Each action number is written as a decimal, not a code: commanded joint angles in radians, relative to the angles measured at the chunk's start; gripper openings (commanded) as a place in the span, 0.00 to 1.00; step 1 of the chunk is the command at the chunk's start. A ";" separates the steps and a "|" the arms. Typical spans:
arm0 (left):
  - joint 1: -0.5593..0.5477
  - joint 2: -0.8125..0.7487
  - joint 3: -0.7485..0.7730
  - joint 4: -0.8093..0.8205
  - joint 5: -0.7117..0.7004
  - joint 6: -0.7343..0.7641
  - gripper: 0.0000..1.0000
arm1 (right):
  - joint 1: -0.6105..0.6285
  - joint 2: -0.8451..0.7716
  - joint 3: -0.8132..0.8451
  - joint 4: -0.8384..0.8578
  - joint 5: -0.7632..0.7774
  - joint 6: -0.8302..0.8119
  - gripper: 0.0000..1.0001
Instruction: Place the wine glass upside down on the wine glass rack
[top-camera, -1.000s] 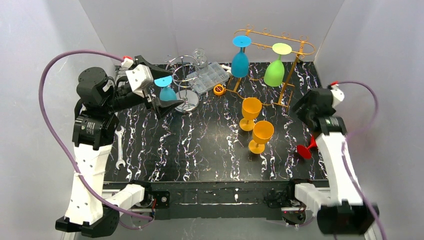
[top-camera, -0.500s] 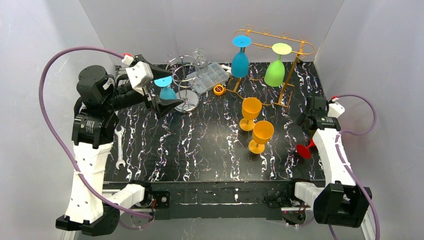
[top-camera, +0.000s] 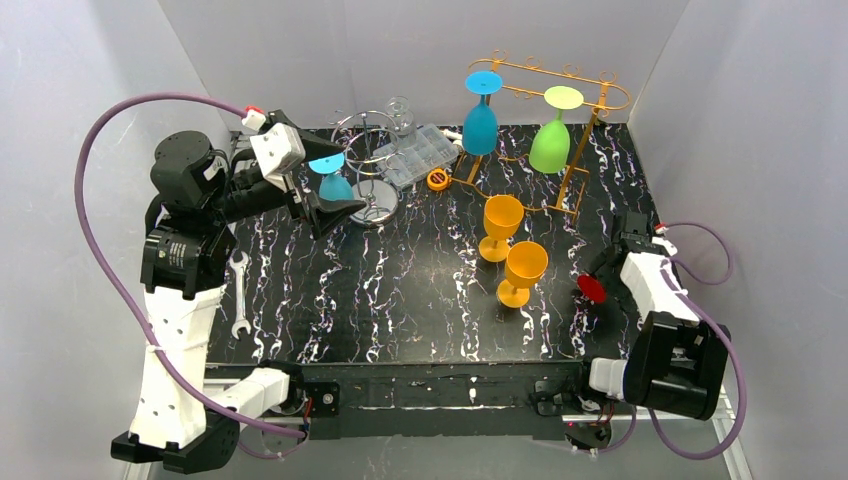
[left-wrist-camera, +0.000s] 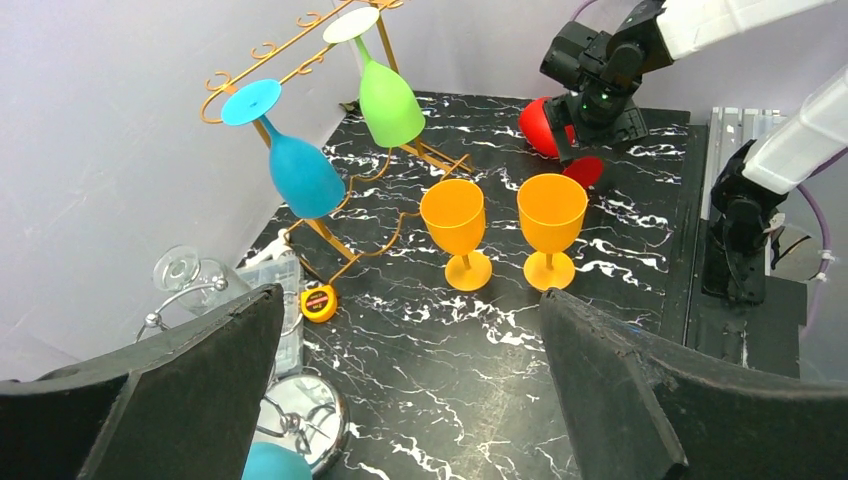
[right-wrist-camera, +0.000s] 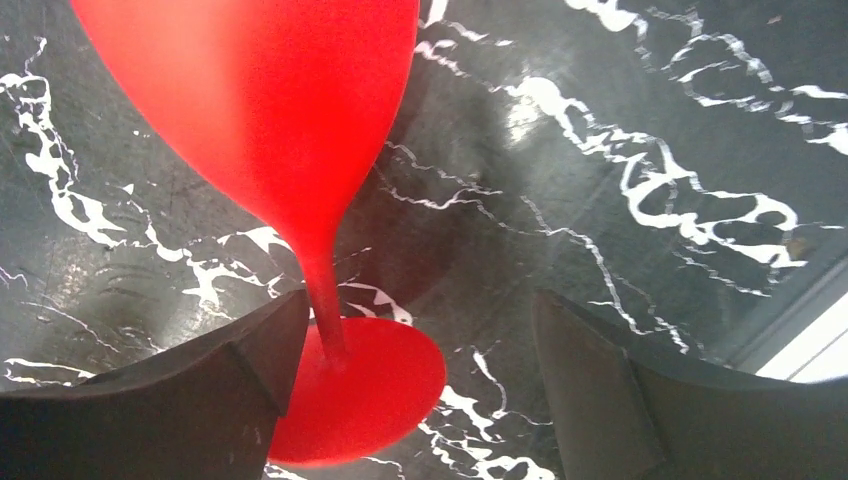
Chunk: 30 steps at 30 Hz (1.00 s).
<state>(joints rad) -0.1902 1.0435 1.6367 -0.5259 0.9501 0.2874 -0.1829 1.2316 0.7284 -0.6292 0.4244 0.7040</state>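
The red wine glass (right-wrist-camera: 270, 120) is at the right edge of the table (top-camera: 400, 290), directly under the right gripper (right-wrist-camera: 415, 305), and seems to lie tipped over, though the views do not settle whether it rests on the marble. Its bowl is beneath the wrist and its round foot points out toward the table's middle. In the wrist view the long axis runs down through the gap between the fingers, so a close would pinch across the stem. The jaws stand spread and clamp nothing. The stem sits hard by one finger (right-wrist-camera: 150, 400), the other well apart, so the grip looks off-centre and probably wants a small sideways shift first. The gold wine glass rack (top-camera: 585, 150) stands at the back right, a blue and a green glass hanging from it foot-up. This arm is plainly the nearer one. The left gripper (left-wrist-camera: 410, 300) hovers over the far left corner, jaws wide and holding nothing, well apart from the red glass.
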 joint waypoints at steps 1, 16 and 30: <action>-0.003 -0.021 0.027 -0.021 0.001 -0.004 0.99 | -0.003 0.040 -0.021 0.141 -0.077 0.010 0.87; -0.002 -0.019 0.046 -0.041 -0.019 -0.025 0.99 | -0.001 0.148 -0.059 0.277 -0.194 0.047 0.30; -0.003 -0.005 0.040 -0.036 0.021 -0.038 1.00 | 0.016 -0.085 0.040 0.150 -0.184 0.025 0.01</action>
<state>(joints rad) -0.1902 1.0428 1.6672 -0.5556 0.9379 0.2573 -0.1806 1.2156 0.6937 -0.4255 0.2359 0.7334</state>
